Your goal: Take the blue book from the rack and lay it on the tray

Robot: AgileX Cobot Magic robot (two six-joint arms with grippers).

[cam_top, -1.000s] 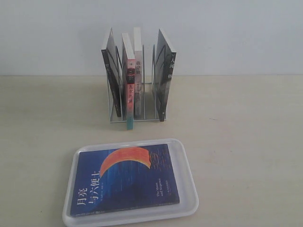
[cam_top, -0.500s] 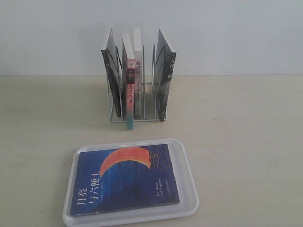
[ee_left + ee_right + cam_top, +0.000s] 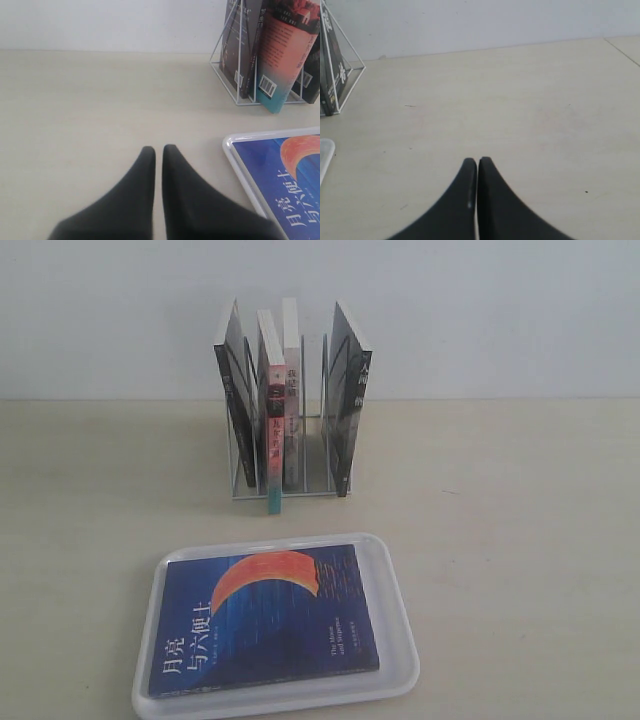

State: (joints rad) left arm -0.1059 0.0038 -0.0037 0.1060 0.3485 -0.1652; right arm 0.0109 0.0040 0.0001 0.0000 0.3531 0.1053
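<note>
Nothing moved — blue book [image 3: 268, 620] (flat), rimmed tray [image 3: 392, 630]

The left gripper [image 3: 158, 148] hung closed and empty above the table [image 3: 90, 100]. The blue book [image 3: 280, 185] lay flat in the tray [image 3: 231, 149]; the rack [image 3: 223, 84] stood beyond, near the table's wall edge.

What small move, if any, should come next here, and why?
Probably none, the job looks done: the blue book already lies flat inside the tray, out of the rack, and the left fingers and right fingers are shut, holding nothing.
</note>
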